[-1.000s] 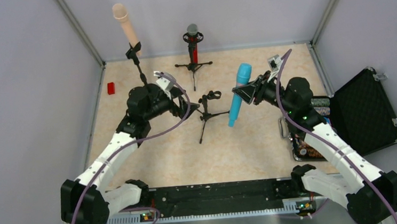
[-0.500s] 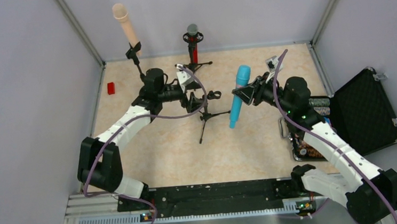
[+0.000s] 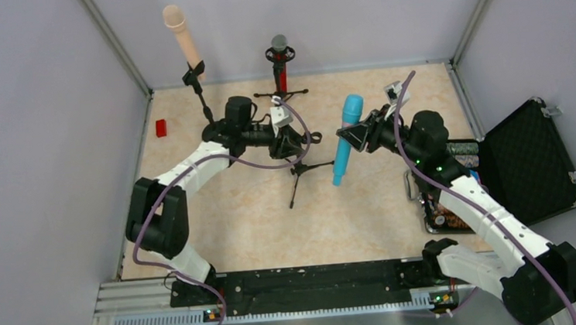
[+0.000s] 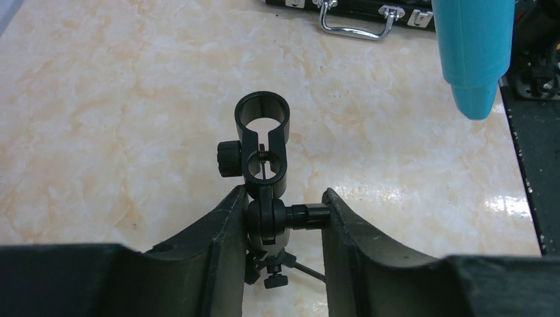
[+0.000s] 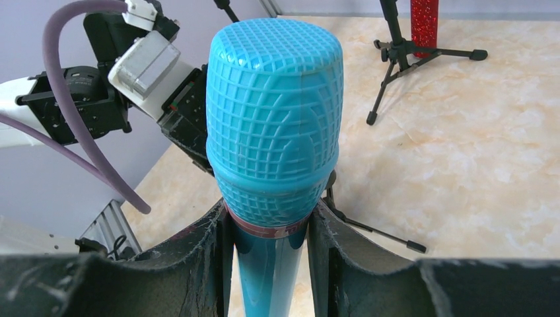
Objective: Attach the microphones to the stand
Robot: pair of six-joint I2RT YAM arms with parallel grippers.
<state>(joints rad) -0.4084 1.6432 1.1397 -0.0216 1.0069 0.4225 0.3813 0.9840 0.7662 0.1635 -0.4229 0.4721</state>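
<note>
I have the light-blue microphone at centre-right of the top view. It is in the air, tilted head-up, and the right gripper clamps it just below the head. To its left is the empty stand. My left gripper pinches the swivel joint under the stand's open clip. The peach microphone at upper left and the red microphone at top centre sit in two other stands.
</note>
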